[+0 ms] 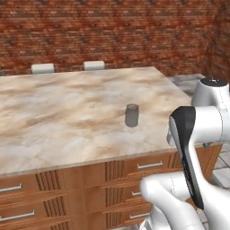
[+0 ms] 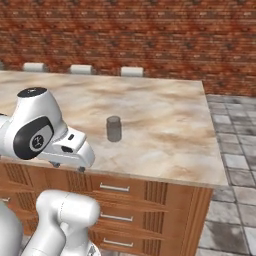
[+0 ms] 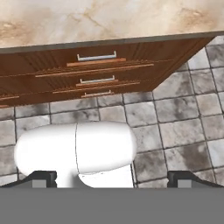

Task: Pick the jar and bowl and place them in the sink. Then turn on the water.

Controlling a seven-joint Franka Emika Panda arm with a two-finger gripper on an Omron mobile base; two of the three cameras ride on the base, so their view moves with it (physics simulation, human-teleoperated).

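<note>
The jar (image 1: 131, 115) is a small translucent grey cylinder standing upright on the marble island counter (image 1: 63, 117), towards its right half; it is also in the right base view as the jar (image 2: 114, 128). My gripper (image 2: 69, 166) hangs in front of the counter's near edge, short of the jar and to its left, pointing down at the floor. In the hand view the gripper (image 3: 113, 178) is open, its fingertips (image 3: 42, 177) far apart with nothing between them. The bowl, the sink and the water are out of view.
Wooden drawers (image 3: 96, 57) with metal handles fill the island's front below the counter edge. Grey floor tiles (image 2: 235, 165) lie to the right of the island. Pale chair backs (image 2: 131, 71) stand along the far side, with a brick wall (image 1: 112, 31) behind.
</note>
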